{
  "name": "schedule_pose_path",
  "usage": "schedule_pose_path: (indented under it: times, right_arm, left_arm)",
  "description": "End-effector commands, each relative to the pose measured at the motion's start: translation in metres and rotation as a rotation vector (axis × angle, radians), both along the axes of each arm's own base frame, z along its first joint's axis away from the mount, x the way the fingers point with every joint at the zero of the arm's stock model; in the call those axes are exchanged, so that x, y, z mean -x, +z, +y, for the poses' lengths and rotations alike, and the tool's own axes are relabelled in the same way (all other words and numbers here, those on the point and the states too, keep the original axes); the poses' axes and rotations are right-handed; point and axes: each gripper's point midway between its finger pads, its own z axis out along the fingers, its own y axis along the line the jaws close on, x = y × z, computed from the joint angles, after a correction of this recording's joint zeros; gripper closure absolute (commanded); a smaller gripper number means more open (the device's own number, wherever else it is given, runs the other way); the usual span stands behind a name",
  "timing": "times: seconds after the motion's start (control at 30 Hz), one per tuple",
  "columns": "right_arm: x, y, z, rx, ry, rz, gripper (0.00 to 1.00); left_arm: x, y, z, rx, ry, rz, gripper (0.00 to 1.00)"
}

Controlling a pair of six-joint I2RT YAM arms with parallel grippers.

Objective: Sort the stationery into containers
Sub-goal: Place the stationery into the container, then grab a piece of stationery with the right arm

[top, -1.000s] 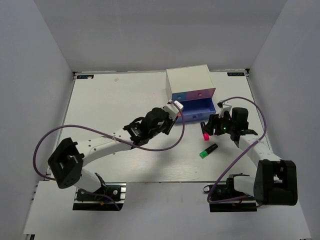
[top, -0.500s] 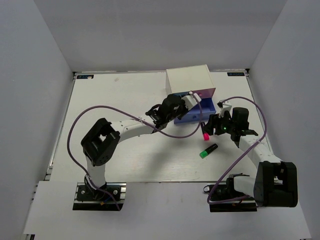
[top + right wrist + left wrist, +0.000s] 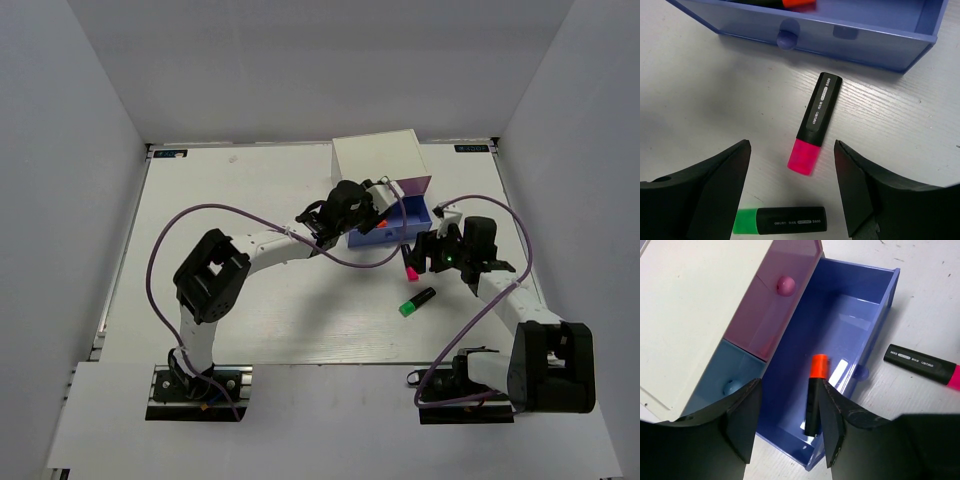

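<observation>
The white box [image 3: 375,160] has its blue drawer [image 3: 418,225] pulled out. The orange-capped highlighter [image 3: 815,395] lies inside that drawer [image 3: 880,320], also seen from above [image 3: 383,226]. My left gripper [image 3: 789,430] hangs open just above it, over the drawer [image 3: 385,203]. My right gripper [image 3: 791,165] is open above the pink-capped highlighter [image 3: 817,112], which lies on the table in front of the drawer [image 3: 409,266]. The green-capped highlighter [image 3: 782,220] lies nearer, beside it [image 3: 417,301]. The pink cylinder and the grey-blue piece are out of view.
The box's pink drawer front with its knob [image 3: 785,285] and a light blue front [image 3: 730,380] are shut. The pulled-out drawer's front with its knob [image 3: 786,39] lies just beyond the pink-capped highlighter. Grey walls close in the table on three sides.
My left arm swung right from the table's middle to the open drawer, and the orange-capped highlighter now lies in the drawer. The right arm has barely moved.
</observation>
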Motion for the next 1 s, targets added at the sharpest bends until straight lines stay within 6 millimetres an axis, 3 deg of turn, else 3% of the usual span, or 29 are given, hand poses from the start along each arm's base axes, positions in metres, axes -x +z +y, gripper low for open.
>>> schedule_pose_path:
  times: [0.0, 0.03, 0.1, 0.27, 0.33, 0.4, 0.43, 0.47, 0.5, 0.53, 0.57, 0.6, 0.63, 0.7, 0.73, 0.8, 0.93, 0.97]
  right_arm:
    - [-0.001, -0.005, -0.001, 0.012, 0.012, 0.000, 0.26]
    - [-0.001, -0.007, -0.001, 0.011, 0.015, 0.009, 0.26]
    - [0.000, -0.009, 0.000, 0.010, 0.019, 0.017, 0.26]
    - [-0.008, -0.015, 0.000, 0.035, 0.033, 0.034, 0.29]
    - [-0.004, -0.027, 0.000, 0.046, 0.034, 0.091, 0.32]
    - [-0.006, -0.035, 0.000, 0.069, 0.031, 0.117, 0.36]
    - [-0.010, -0.035, -0.003, 0.082, 0.018, 0.117, 0.36]
    - [-0.011, -0.041, -0.005, 0.099, 0.004, 0.134, 0.38]
    - [-0.010, -0.043, -0.003, 0.105, 0.008, 0.138, 0.38]
    - [-0.011, -0.047, -0.005, 0.127, -0.002, 0.145, 0.42]
    - [-0.010, -0.051, -0.005, 0.134, -0.004, 0.154, 0.42]
    - [-0.010, -0.051, -0.001, 0.147, 0.015, 0.144, 0.42]
    - [-0.010, -0.054, -0.003, 0.170, 0.000, 0.141, 0.42]
    - [-0.006, -0.059, 0.001, 0.198, 0.024, 0.144, 0.43]
    - [-0.006, -0.063, -0.002, 0.218, 0.014, 0.151, 0.43]
    - [-0.005, -0.068, -0.003, 0.261, 0.009, 0.156, 0.48]
    - [0.001, -0.072, -0.006, 0.307, 0.015, 0.160, 0.61]
    - [0.004, -0.073, -0.005, 0.316, 0.021, 0.165, 0.71]
  left_arm:
    - [0.002, 0.031, -0.005, 0.055, -0.023, -0.027, 0.40]
    - [0.001, 0.038, -0.004, 0.066, -0.015, -0.041, 0.35]
    - [0.001, 0.034, -0.002, 0.064, -0.003, -0.031, 0.31]
    - [0.002, 0.076, 0.005, 0.163, 0.052, -0.048, 0.25]
    - [0.014, 0.097, 0.012, 0.236, 0.088, -0.007, 0.20]
    - [0.028, 0.091, 0.024, 0.299, 0.152, 0.114, 0.16]
    - [0.031, 0.108, 0.039, 0.360, 0.203, 0.136, 0.13]
    - [0.038, 0.093, 0.051, 0.359, 0.258, 0.200, 0.07]
    - [0.043, 0.091, 0.061, 0.384, 0.307, 0.236, 0.03]
    - [0.051, 0.105, 0.073, 0.460, 0.355, 0.268, 0.03]
    - [0.060, 0.086, 0.084, 0.444, 0.390, 0.315, 0.02]
    - [0.066, 0.083, 0.092, 0.465, 0.420, 0.338, 0.00]
    - [0.073, 0.066, 0.103, 0.491, 0.475, 0.389, 0.00]
    - [0.083, 0.072, 0.121, 0.561, 0.533, 0.408, 0.00]
    - [0.087, 0.057, 0.134, 0.590, 0.612, 0.442, 0.00]
    - [0.095, 0.053, 0.150, 0.624, 0.679, 0.468, 0.00]
    - [0.105, 0.029, 0.176, 0.630, 0.869, 0.504, 0.00]
    - [0.108, 0.024, 0.178, 0.639, 0.894, 0.530, 0.00]
